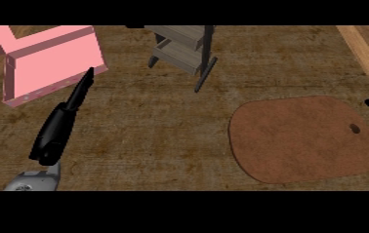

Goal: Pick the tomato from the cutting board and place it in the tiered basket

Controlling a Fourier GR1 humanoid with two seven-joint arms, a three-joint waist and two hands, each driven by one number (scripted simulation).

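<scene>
The brown cutting board (pixel 299 139) lies at the right of the counter with nothing on it. No tomato shows anywhere. The grey tiered basket (pixel 180 49) stands at the top centre on dark legs; the parts of its shelves that show hold nothing. My left hand (pixel 54 129) rests at the left, seen edge-on, with straight fingers pointing up toward the pink box. It holds nothing. At the right edge, just above the board, only a small black sliver (pixel 366 102) shows. It looks like part of my right hand, and I cannot tell its state.
A pink box (pixel 51 61) sits at the top left, close to my left fingertips. A pale wooden strip (pixel 355 44) runs along the top right corner. Brown countertop lies between the box, the basket and the board.
</scene>
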